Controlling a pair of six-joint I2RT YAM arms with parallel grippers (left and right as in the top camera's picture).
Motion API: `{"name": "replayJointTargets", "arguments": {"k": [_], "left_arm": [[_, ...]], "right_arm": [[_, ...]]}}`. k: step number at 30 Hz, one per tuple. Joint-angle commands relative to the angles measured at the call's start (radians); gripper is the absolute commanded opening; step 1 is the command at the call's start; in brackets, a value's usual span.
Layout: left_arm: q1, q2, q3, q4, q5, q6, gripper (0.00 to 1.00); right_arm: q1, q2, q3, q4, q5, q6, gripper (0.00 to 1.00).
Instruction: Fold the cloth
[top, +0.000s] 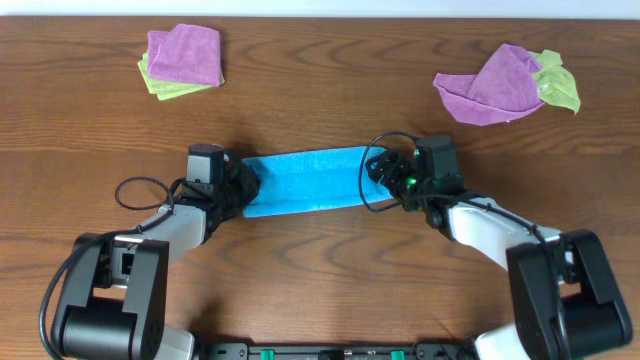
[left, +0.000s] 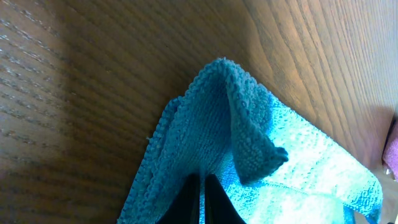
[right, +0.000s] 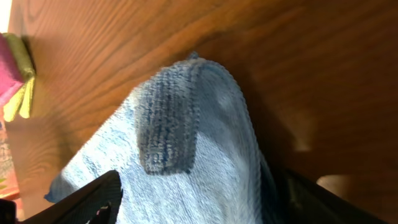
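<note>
Your left jaws clench the cloth at its end; only the right wrist view shows your right jaws released astride it.

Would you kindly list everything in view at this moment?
cloth: one, sky-blue, a strip at the table's centre.
purple cloths: two, one far left, one far right.
light-green cloths: two, one peeking out beside each purple one.
table: one, brown wood, under everything.
left claw: one, black, shut on the cloth's left end.
right claw: one, black, at the cloth's right end, grip unclear.
</note>
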Motion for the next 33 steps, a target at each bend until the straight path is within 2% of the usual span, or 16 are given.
{"name": "replayJointTargets", "arguments": {"k": [1,5,7,8,10,13,16,18,24,33], "left_arm": [[-0.003,0.009,0.003,-0.002,-0.008,0.0,0.06],[-0.003,0.009,0.003,-0.002,-0.008,0.0,0.06],[-0.003,0.009,0.003,-0.002,-0.008,-0.001,0.06],[-0.003,0.009,0.003,-0.002,-0.008,0.0,0.06],[-0.003,0.009,0.003,-0.001,-0.008,0.0,0.06],[-0.003,0.009,0.003,-0.001,-0.008,0.0,0.06],[-0.002,0.009,0.003,-0.002,-0.008,0.0,0.06],[-0.001,0.009,0.003,-0.002,-0.008,0.0,0.06],[-0.001,0.009,0.003,-0.001,-0.007,0.0,0.06],[-0.001,0.009,0.004,0.007,-0.007,0.0,0.06]], "right_arm": [[-0.005,0.072,-0.012,0.003,-0.031,0.018,0.79],[-0.002,0.1,-0.012,0.035,-0.057,0.018,0.78],[0.002,0.103,-0.012,0.034,-0.055,0.016,0.72],[0.002,0.103,-0.012,0.035,-0.051,0.006,0.64],[0.002,0.103,-0.012,0.035,-0.044,-0.003,0.42],[0.002,0.103,-0.012,0.036,-0.043,-0.016,0.29],[0.002,0.103,-0.012,0.055,-0.045,-0.054,0.1],[0.002,0.103,-0.012,0.084,-0.05,-0.086,0.01],[0.001,0.085,-0.01,0.206,-0.093,-0.12,0.01],[0.013,0.03,-0.008,0.259,-0.158,-0.127,0.01]]}}
